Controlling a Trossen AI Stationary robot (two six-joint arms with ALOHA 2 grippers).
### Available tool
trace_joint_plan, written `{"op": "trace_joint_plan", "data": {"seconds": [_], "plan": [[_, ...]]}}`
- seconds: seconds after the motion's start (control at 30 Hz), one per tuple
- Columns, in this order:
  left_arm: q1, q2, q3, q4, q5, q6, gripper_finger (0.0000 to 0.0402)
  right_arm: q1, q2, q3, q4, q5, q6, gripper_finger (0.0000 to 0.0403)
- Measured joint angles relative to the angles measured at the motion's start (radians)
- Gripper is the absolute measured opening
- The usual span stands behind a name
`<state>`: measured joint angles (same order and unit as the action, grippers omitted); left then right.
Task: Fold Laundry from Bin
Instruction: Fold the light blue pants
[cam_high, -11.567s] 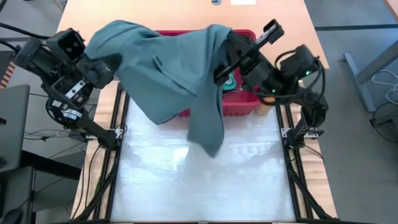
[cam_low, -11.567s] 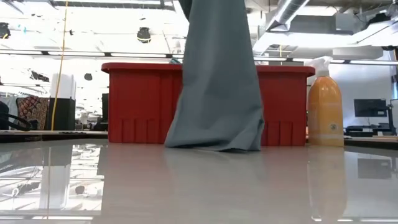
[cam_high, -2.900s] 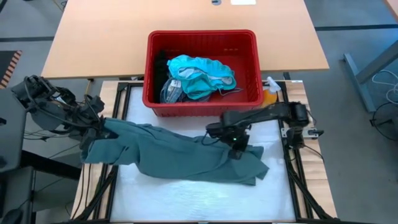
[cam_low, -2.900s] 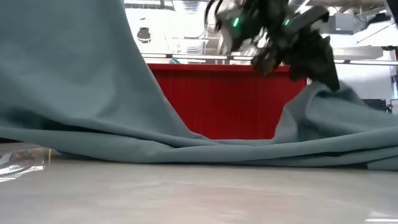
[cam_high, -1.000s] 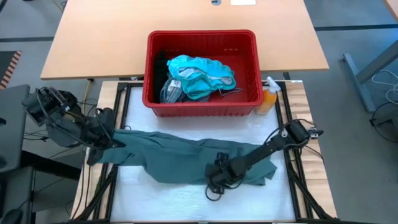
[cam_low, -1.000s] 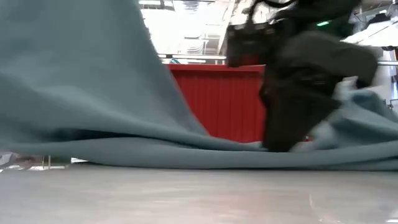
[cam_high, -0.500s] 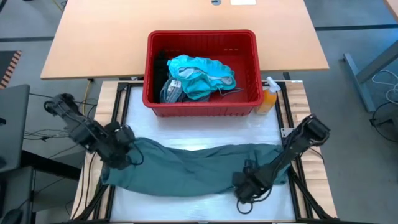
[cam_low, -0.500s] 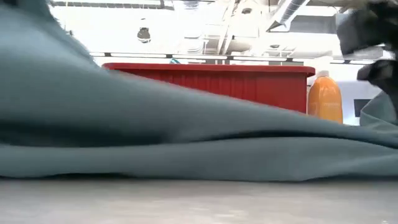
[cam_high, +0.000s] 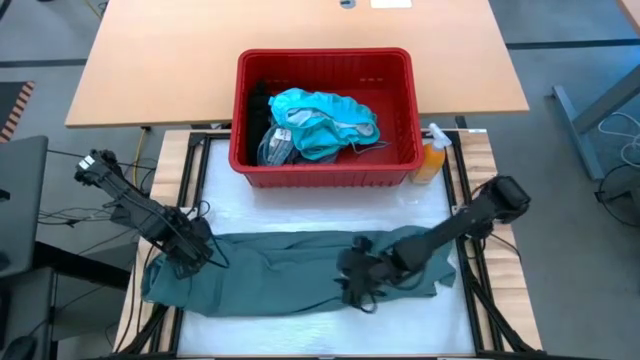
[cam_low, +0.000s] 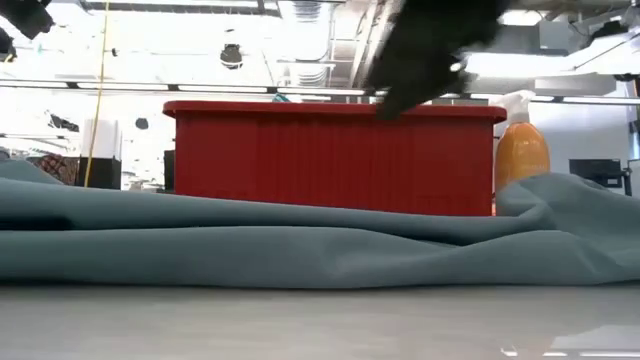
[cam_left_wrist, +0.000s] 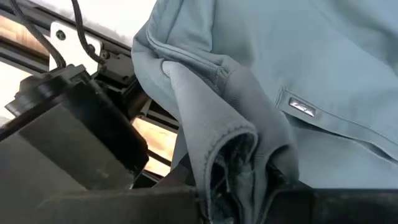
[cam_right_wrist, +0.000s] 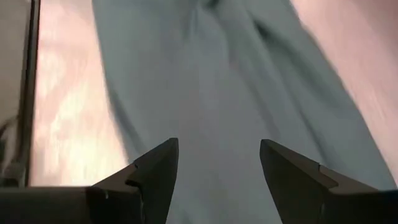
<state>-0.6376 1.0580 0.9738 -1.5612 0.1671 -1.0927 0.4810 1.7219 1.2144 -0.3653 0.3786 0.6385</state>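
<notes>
Light: bright, even, from ceiling lamps (cam_low: 231, 55) behind the red bin (cam_low: 330, 160).
Glare: white table sheet (cam_high: 300, 215) washed out beyond the right gripper (cam_high: 352, 276).
Blur: right gripper smeared in low view; wrist-view grey-green garment (cam_right_wrist: 211, 93) soft, possibly motion.

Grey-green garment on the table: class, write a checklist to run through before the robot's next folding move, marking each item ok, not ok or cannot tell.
1. Grey-green garment out of the red bin and on the table: ok.
2. Garment lying flat: not ok, ridges and bunching show.
3. Left claw gripping the garment's edge: ok, shut on bunched cloth.
4. Right claw open above the garment: ok, holding nothing.
5. Orange bottle clear of the garment: ok, beside the bin.
6. Remaining clothes inside the bin: ok.
</notes>
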Motion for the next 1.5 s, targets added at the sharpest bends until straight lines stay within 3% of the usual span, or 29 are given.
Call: {"op": "trace_joint_plan", "data": {"seconds": [0.2, 0.33, 0.57, 0.8, 0.87, 1.2, 1.5], "plan": [[0.0, -0.001, 0.039, 0.01, 0.006, 0.004, 0.0027, -0.075, 0.13, 0.024, 0.362, -0.043, -0.12, 0.0255], [0.0, -0.002, 0.091, 0.003, -0.073, 0.027, 0.0027, -0.114, 0.218, 0.113, 0.432, -0.074, -0.22, 0.0255], [0.005, -0.032, 0.16, -0.01, -0.12, 0.024, 0.0027, -0.21, 0.342, 0.287, 0.326, -0.096, -0.206, 0.0255], [-0.006, -0.073, 0.161, -0.01, -0.066, 0.025, 0.0027, -0.265, 0.362, 0.331, 0.173, -0.329, -0.279, 0.0255], [-0.009, -0.084, 0.161, -0.003, -0.062, 0.025, 0.0027, -0.275, 0.362, 0.323, 0.148, -0.354, -0.283, 0.0255], [-0.009, -0.146, 0.161, 0.114, -0.058, 0.091, 0.0028, -0.277, 0.387, 0.282, 0.104, -0.308, -0.292, 0.025], [-0.009, -0.182, 0.161, 0.175, -0.079, 0.085, 0.0029, -0.296, 0.395, 0.284, 0.115, -0.275, -0.302, 0.0193]]}}
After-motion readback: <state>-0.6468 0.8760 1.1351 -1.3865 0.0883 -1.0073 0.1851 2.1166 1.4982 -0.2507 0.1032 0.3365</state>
